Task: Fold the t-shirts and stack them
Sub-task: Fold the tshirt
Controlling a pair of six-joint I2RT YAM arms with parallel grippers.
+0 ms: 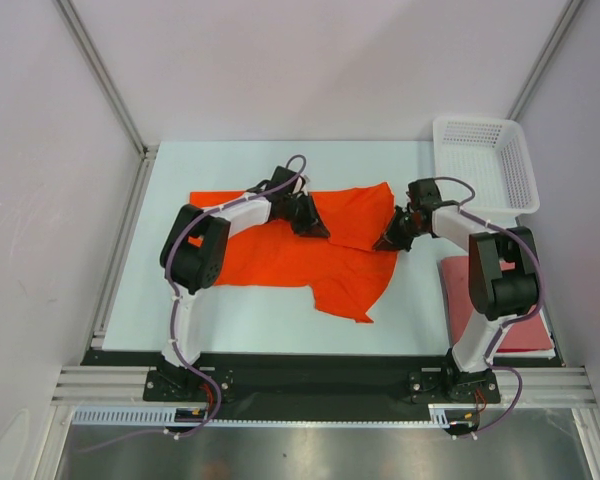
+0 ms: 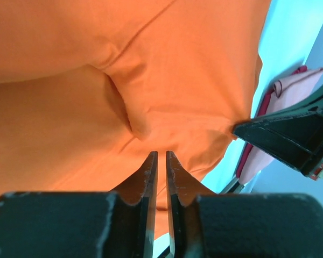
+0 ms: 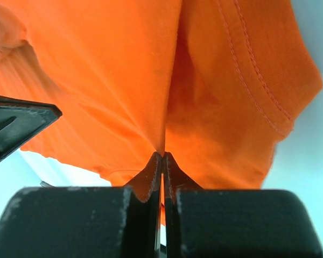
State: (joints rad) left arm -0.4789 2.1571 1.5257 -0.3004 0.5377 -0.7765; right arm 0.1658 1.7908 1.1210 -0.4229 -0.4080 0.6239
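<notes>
The bright orange t-shirt [image 1: 280,250] lies spread on the table, with one part hanging toward the front near the middle. My left gripper [image 1: 311,224] is on its upper middle and is shut but empty, jaws nearly touching [image 2: 161,153]. My right gripper [image 1: 388,241] is at the shirt's right edge and is shut on a pinch of the orange cloth [image 3: 162,155], which rises in a ridge from the tips. The dull brick-red t-shirt [image 1: 458,290] lies flat at the right front, partly under the right arm; it also shows in the left wrist view [image 2: 290,88].
A white lattice basket [image 1: 527,175] stands at the back right corner. The pale table [image 1: 240,305] ends at a black rail in front and metal rails at the left. The right gripper's finger [image 2: 290,134] shows close by in the left wrist view.
</notes>
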